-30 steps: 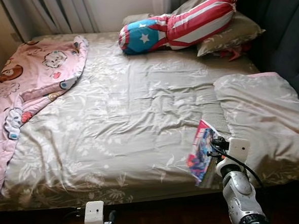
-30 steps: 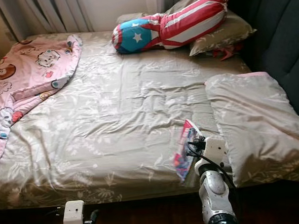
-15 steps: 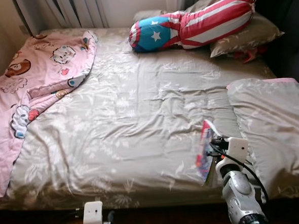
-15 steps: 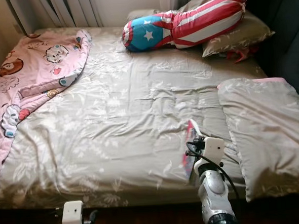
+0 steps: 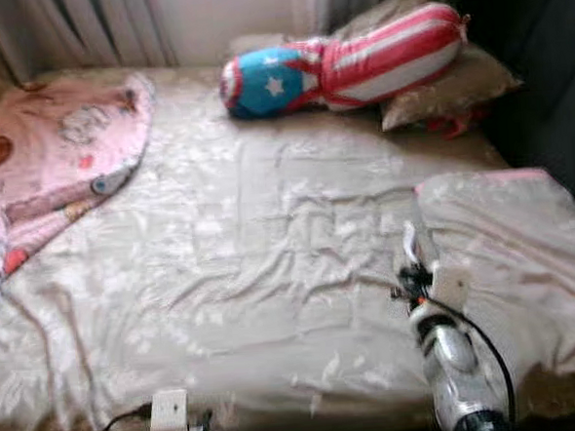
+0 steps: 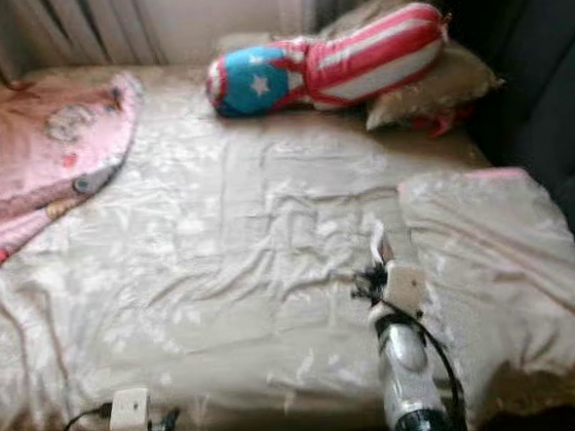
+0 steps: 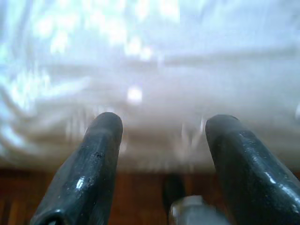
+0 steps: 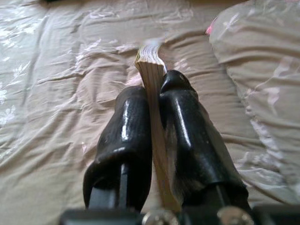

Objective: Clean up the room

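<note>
Now right gripper (image 8: 153, 101) clamped on book (image 8: 151, 65), edge-up, pointing curtainward, left gripper (image 7: 161, 129) agape, empty.

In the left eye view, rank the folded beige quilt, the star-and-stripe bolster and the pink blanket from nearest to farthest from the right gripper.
Measured from the right gripper, shut on a book:
1. Folded beige quilt, right beside it on the robot's right.
2. Star-and-stripe bolster, at the far side of the bed.
3. Pink blanket, far left corner.

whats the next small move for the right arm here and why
Probably carry the book clear of the bed toward wherever it belongs. The right gripper already has its jaws clamped on it, edge-up, lifted over the sheet, so nothing is left to grasp.
</note>
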